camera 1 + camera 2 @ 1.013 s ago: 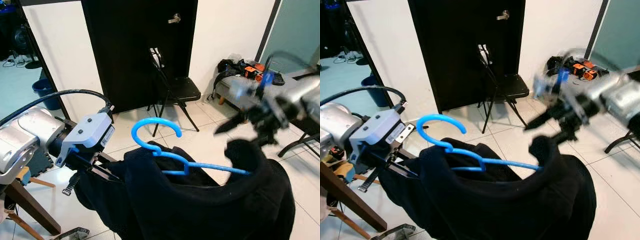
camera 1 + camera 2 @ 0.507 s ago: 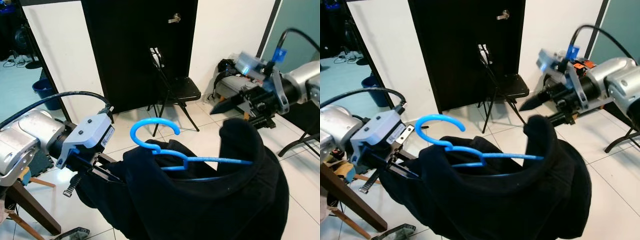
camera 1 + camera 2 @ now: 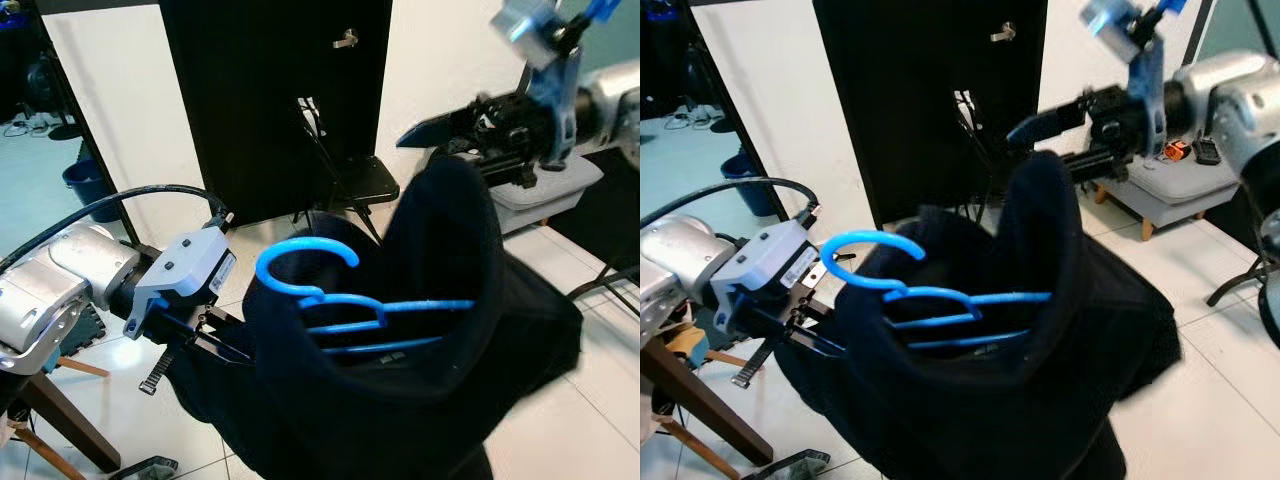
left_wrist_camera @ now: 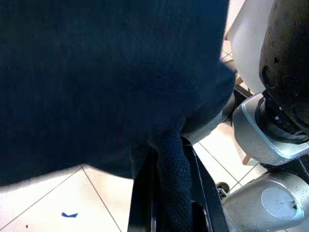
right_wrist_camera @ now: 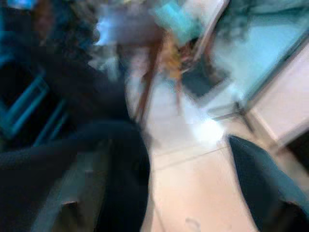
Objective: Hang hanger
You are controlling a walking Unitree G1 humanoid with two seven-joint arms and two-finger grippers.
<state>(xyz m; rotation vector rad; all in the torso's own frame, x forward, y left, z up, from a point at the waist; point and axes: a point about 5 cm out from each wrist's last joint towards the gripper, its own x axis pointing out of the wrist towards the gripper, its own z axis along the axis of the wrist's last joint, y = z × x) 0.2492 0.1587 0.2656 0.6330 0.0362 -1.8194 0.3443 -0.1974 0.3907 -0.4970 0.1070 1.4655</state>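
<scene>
A blue plastic hanger [image 3: 306, 246] sits inside the neck of a black garment [image 3: 400, 400], its hook sticking up and to the left. My left gripper [image 3: 225, 345] is shut on the garment's left edge; in the left wrist view the cloth [image 4: 174, 183] is pinched between the fingers [image 4: 142, 198]. My right gripper [image 3: 430, 148] is raised at the upper right with its fingers apart. The garment's right side is draped over its lower finger and pulled up into a tall peak [image 3: 1040, 200]. The right wrist view is blurred, with dark cloth over one finger [image 5: 111, 183].
A black door [image 3: 260, 100] stands straight ahead with a black folding chair [image 3: 350, 175] before it. A low bench [image 3: 560, 185] is at the right. A wooden leg [image 3: 50, 420] is at the lower left, and a blue bucket [image 3: 85, 180] at the far left. White tiled floor lies below.
My right gripper has risen and swung left, lifting the garment's right side into a high peak. The hanger's right end is now inside the cloth. The left gripper has kept its hold.
</scene>
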